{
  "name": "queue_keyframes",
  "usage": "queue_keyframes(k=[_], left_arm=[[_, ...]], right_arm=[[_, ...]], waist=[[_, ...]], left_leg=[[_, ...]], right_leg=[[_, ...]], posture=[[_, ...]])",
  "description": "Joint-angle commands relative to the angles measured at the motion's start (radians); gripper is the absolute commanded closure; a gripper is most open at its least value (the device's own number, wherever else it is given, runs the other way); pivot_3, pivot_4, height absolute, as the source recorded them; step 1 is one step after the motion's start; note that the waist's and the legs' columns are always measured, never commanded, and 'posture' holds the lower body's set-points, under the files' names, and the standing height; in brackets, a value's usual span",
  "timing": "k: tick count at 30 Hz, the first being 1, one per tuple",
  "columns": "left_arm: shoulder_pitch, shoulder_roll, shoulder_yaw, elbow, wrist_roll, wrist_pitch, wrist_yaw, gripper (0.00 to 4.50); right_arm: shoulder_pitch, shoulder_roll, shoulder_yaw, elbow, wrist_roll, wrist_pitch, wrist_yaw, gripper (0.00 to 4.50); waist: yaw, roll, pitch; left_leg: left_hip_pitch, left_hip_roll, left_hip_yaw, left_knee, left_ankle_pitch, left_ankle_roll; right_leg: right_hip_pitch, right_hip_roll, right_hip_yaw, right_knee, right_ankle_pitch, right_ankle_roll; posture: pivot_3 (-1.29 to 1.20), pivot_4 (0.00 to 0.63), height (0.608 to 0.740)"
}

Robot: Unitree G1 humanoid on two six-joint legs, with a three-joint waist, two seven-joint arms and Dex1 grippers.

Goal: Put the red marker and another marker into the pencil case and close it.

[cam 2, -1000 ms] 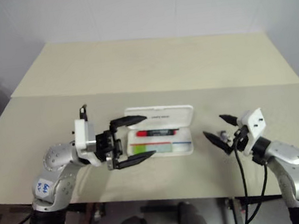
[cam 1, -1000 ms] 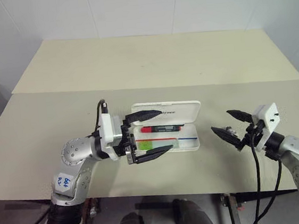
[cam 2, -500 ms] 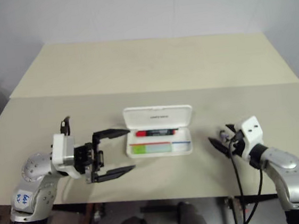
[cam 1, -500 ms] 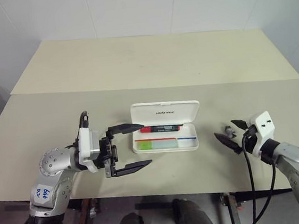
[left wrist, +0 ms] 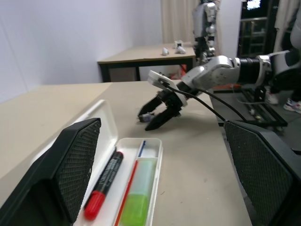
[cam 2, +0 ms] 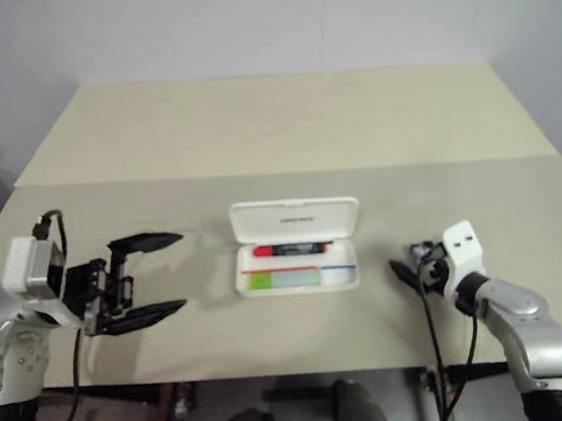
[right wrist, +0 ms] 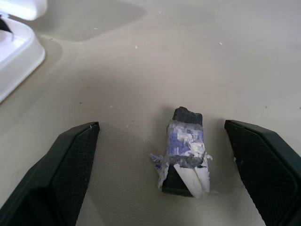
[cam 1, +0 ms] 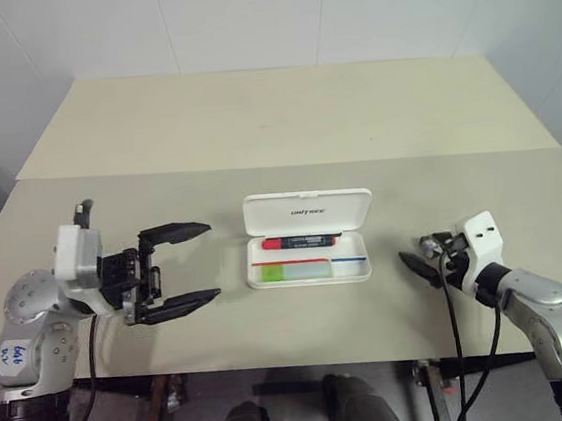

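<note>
The white pencil case [cam 1: 307,211] lies open at the table's middle, its lid folded back. Inside lie the red marker [cam 1: 301,239] and, in front of it, the green highlighter [cam 1: 292,269]. My left gripper [cam 1: 212,260] is open and empty, well to the left of the case and pointing at it. The left wrist view looks between its fingers [left wrist: 70,174] at the case rim [left wrist: 157,155], the red marker [left wrist: 103,186] and the highlighter [left wrist: 136,197]. My right gripper [cam 1: 423,258] stands open, low over the table to the right of the case.
A small grey stub [right wrist: 184,150] lies on the table between the right gripper's fingers [right wrist: 61,174], touching neither. A seam [cam 1: 286,163] crosses the table behind the case. The table's front edge runs close under both grippers.
My left gripper has drawn back to the left, away from the case, staying open. My right gripper has sunk towards the table and tilted down over the stub.
</note>
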Motion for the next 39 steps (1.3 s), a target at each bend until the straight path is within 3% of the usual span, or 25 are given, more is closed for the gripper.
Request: queue_keyframes(k=[1, 5, 13, 15, 23, 28, 32, 39], left_arm=[[0.002, 0.023, 0.048, -0.004, -0.047, 0.019, -0.018, 0.03], [-0.004, 0.029, 0.076, 0.008, -0.078, 0.045, -0.022, 0.00], [-0.019, 0.042, 0.099, 0.026, -0.096, 0.072, -0.042, 0.00], [-0.022, 0.045, 0.101, 0.033, -0.098, 0.076, -0.048, 0.00], [-0.031, 0.039, 0.080, 0.048, -0.082, 0.074, -0.079, 0.00], [-0.045, 0.020, 0.059, 0.043, -0.074, 0.069, -0.072, 0.00], [-0.048, 0.005, 0.042, 0.037, -0.066, 0.061, -0.067, 0.00], [-0.038, -0.012, 0.029, 0.010, -0.060, 0.055, -0.053, 0.00]], right_arm=[[0.016, 0.000, -0.016, 0.021, -0.024, 0.095, -0.072, 0.00], [0.023, 0.008, -0.020, 0.002, -0.029, 0.138, -0.102, 0.92], [0.013, 0.002, -0.028, -0.020, -0.027, 0.158, -0.102, 3.61], [0.003, -0.006, -0.028, -0.036, -0.019, 0.158, -0.087, 4.08], [-0.066, -0.066, -0.018, -0.217, 0.117, 0.224, 0.045, 4.08], [-0.125, -0.129, 0.008, -0.309, 0.190, 0.251, 0.136, 4.08], [-0.205, -0.192, 0.097, -0.380, 0.243, 0.228, 0.274, 4.08], [-0.313, -0.255, 0.273, -0.335, 0.159, 0.095, 0.439, 4.08]], waist=[[0.000, -0.001, 0.000], [0.002, -0.001, -0.001], [0.003, -0.007, -0.004], [0.002, -0.008, -0.005], [0.000, 0.002, 0.001], [0.003, 0.005, 0.002], [0.001, 0.005, 0.002], [0.002, 0.005, 0.002]], left_leg=[[0.003, 0.000, 0.000, 0.000, 0.000, 0.000], [0.009, 0.003, -0.002, -0.001, 0.000, 0.000], [0.007, 0.000, -0.003, -0.009, 0.000, 0.001], [0.007, -0.001, -0.002, -0.014, 0.000, 0.000], [0.001, 0.000, -0.002, -0.020, 0.001, 0.001], [-0.011, 0.002, -0.001, -0.020, 0.001, 0.000], [-0.011, 0.002, 0.000, -0.019, 0.001, 0.000], [-0.010, 0.003, 0.001, -0.017, 0.001, 0.000]], right_leg=[[0.003, 0.000, 0.000, -0.001, 0.000, -0.001], [0.014, -0.004, -0.001, -0.013, 0.000, -0.003], [0.014, -0.017, -0.001, -0.021, 0.002, -0.005], [0.014, -0.020, -0.003, -0.023, 0.002, -0.005], [0.006, -0.020, -0.005, -0.024, 0.001, -0.006], [-0.009, -0.015, -0.008, -0.018, 0.007, 0.008], [-0.009, -0.012, -0.015, -0.018, 0.007, 0.009], [-0.007, -0.005, -0.013, -0.018, 0.008, 0.009]], posture=[[0.00, 0.150, 0.740], [0.00, 0.150, 0.740], [0.00, 0.150, 0.740], [0.00, 0.150, 0.740], [0.00, 0.150, 0.740], [0.00, 0.150, 0.740], [0.00, 0.150, 0.740], [0.00, 0.150, 0.740]])
